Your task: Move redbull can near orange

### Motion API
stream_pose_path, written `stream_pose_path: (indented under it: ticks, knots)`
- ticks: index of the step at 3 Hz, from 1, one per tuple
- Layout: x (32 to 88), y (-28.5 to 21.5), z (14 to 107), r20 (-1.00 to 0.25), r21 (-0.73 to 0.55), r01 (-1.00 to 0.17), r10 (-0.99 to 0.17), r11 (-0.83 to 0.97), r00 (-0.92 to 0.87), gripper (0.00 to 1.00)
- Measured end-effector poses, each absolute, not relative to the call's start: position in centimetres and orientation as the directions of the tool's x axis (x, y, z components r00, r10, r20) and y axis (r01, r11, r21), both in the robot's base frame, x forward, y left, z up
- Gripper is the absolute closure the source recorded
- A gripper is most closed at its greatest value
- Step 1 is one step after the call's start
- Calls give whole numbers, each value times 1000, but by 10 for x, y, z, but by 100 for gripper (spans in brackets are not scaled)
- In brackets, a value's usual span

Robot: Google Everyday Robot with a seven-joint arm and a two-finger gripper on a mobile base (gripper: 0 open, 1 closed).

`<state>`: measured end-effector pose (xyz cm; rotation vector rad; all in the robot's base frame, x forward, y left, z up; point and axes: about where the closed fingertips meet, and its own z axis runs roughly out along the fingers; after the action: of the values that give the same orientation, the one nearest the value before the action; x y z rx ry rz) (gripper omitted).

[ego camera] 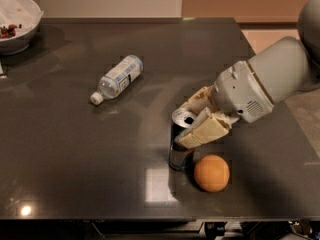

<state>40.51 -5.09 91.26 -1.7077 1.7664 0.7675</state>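
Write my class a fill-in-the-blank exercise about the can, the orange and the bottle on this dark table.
1. The pincer opens around the redbull can near its ____.
2. The redbull can stands ____ on the table.
3. The bottle lies on its ____.
4. The orange rests far closer to the ____ than to the bottle.
Missing words: top; upright; side; redbull can.

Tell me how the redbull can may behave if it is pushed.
The redbull can is tall and slim, so it probably tips easily if pushed high, where the gripper is. Its shiny metal likely slips. Tipped, it could roll.
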Motion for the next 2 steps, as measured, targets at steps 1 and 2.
stream_pose_path:
  ticks: [1, 2]
  knots:
    - [404, -52, 909, -731, 18, -1000, -681, 25, -30, 36]
    - [403, -50, 910, -731, 16, -1000, -682, 22, -27, 12]
